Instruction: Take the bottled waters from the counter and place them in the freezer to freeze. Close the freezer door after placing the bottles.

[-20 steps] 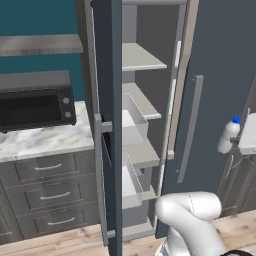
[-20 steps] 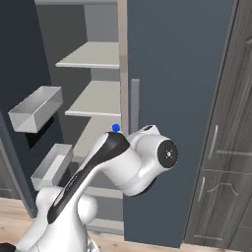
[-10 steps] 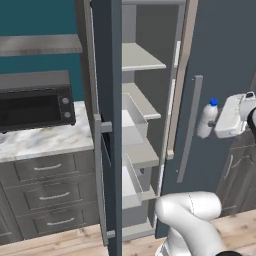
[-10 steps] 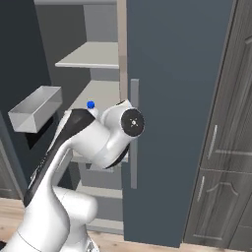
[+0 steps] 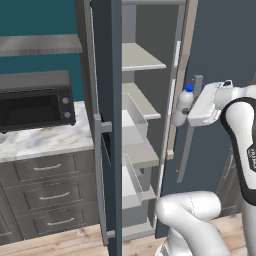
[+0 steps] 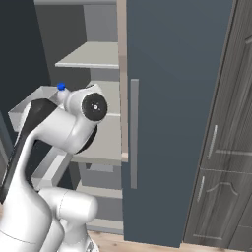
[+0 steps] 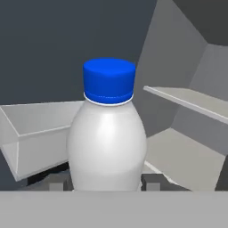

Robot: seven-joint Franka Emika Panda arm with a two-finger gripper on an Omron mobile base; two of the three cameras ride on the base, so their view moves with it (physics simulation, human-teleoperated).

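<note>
A white bottled water (image 5: 181, 106) with a blue cap is held upright, my gripper (image 5: 186, 116) shut on its lower body. It hangs in front of the open freezer (image 5: 142, 59), level with the middle shelves, by the edge of the neighbouring shut door. In the hand view the bottle (image 7: 107, 138) stands between my fingertips (image 7: 152, 181), with a white bin and pale shelves behind it. The blue cap (image 6: 61, 86) peeks over my arm in the right base view. The freezer door (image 5: 107, 125) stands swung open, seen edge-on. The marble counter (image 5: 45, 140) lies to the left.
A black microwave (image 5: 35, 105) sits on the counter, dark drawers (image 5: 47, 195) below it. White bins (image 5: 134, 117) jut out by the freezer shelves. The neighbouring slate door (image 6: 172, 98) with its long handle (image 6: 134, 133) is shut. Dark wood cabinets (image 6: 221, 162) stand at the right.
My arm has swung left with the bottle, from the right edge of the left base view to just in front of the freezer opening. The grip stays shut on it.
</note>
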